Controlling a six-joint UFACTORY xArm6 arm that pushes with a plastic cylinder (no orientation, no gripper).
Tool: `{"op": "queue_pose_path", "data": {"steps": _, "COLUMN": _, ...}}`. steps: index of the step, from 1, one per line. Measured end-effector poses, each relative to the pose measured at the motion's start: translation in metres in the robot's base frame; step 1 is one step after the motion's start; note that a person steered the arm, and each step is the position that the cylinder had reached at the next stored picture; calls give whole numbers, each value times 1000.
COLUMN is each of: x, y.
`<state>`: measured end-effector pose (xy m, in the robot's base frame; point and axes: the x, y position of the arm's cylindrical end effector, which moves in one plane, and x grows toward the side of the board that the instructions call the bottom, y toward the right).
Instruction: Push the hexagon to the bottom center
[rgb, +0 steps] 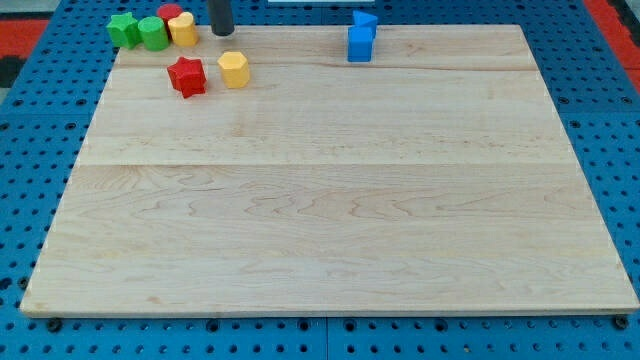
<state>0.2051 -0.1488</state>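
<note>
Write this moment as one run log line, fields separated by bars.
my tip at view's top, above-left of yellow hexagon | apart | hexagon beside red star | not yet pushed

Wooden board (330, 200) on blue pegboard (40, 150)

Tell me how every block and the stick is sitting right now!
yellow hexagon: alone, beside red star.
red star: flat, untouched.
green blocks: two, clustered top left.
yellow block: against that cluster.
blue blocks: together, top edge.
my tip: touching nothing.
</note>
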Motion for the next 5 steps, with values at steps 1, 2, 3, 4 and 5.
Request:
{"op": "queue_pose_path", "data": {"steps": 1, "x": 72, "y": 18}}
{"op": "queue_pose_path", "data": {"steps": 2, "x": 137, "y": 41}}
{"op": "queue_pose_path", "data": {"steps": 3, "x": 128, "y": 45}}
{"op": "queue_pose_path", "data": {"steps": 4, "x": 110, "y": 60}}
{"op": "queue_pose_path", "data": {"steps": 5, "x": 191, "y": 111}}
